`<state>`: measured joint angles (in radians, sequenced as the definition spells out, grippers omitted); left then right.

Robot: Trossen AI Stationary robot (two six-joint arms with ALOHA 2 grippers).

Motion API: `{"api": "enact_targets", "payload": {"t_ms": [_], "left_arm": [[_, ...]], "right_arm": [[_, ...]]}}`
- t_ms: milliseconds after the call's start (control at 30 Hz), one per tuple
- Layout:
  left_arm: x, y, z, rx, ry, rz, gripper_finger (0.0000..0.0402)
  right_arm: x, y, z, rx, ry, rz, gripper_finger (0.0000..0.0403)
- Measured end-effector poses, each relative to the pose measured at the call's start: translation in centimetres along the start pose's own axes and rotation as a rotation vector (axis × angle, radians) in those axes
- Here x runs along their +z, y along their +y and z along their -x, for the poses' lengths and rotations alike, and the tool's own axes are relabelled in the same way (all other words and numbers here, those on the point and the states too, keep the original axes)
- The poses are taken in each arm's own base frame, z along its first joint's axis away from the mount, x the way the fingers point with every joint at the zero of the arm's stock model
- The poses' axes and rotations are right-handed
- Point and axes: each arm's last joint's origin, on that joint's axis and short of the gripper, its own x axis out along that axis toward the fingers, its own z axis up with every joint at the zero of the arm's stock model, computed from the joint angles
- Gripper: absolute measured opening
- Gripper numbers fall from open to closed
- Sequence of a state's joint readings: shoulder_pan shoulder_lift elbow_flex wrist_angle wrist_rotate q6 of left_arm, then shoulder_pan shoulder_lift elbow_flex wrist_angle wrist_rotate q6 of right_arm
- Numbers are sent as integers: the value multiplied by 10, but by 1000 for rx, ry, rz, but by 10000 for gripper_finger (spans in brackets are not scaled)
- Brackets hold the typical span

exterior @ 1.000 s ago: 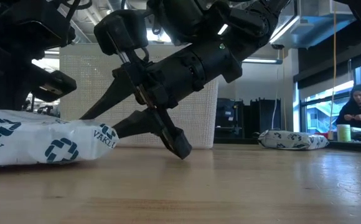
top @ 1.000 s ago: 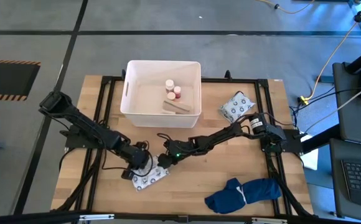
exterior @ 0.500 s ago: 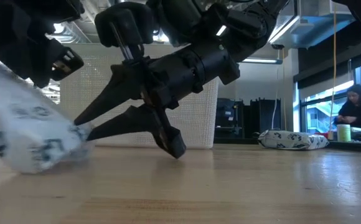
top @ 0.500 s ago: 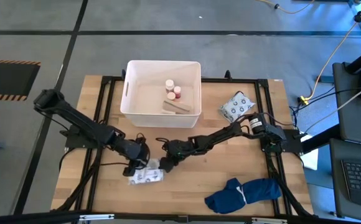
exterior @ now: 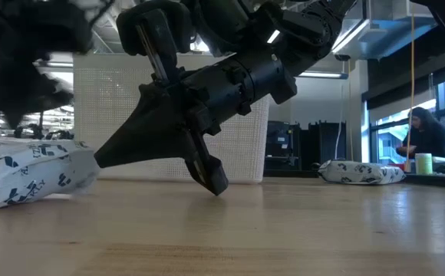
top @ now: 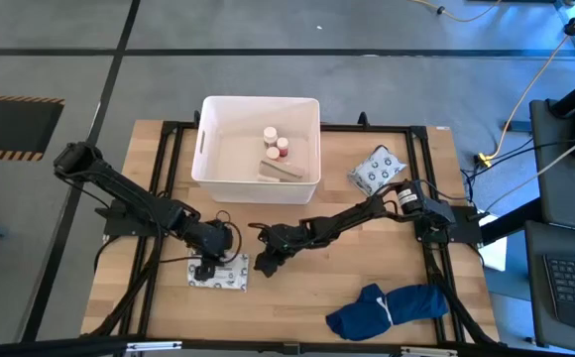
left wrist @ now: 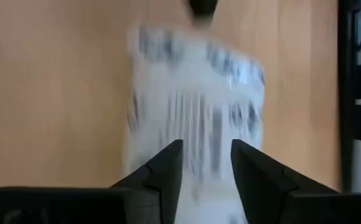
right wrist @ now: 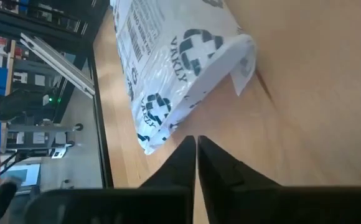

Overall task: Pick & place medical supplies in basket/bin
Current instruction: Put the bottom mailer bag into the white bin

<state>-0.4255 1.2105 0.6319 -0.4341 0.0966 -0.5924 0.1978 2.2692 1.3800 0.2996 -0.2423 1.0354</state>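
A white printed packet (top: 218,274) lies flat on the table (top: 297,307) near its front left edge, with the left gripper (top: 206,266) right over it, fingers parted and the packet showing between them, not clamped. The right gripper (top: 265,262) sits just beside the packet with its fingers pressed together on nothing, tip down at the wood. Bare table runs from there to the white tub (top: 209,165) at the back; a second packet (top: 377,169) lies right of the tub.
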Motion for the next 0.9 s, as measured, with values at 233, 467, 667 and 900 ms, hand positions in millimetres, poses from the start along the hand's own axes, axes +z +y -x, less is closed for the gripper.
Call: {"api": "enact_targets", "payload": {"t_ms": [233, 467, 667, 900], "left_arm": [[-12, 3, 13, -63, 162, 312, 170], [-20, 9, 47, -99, 132, 480, 188], [-47, 16, 70, -7, 288, 859, 196], [-67, 20, 63, 154, 264, 1090, 196]], "right_arm": [[0, 0, 0, 3, -3, 1, 18], [0, 0, 0, 3, -3, 23, 5], [0, 0, 0, 4, -4, 23, 13], [2, 2, 0, 36, -29, 34, 16]]}}
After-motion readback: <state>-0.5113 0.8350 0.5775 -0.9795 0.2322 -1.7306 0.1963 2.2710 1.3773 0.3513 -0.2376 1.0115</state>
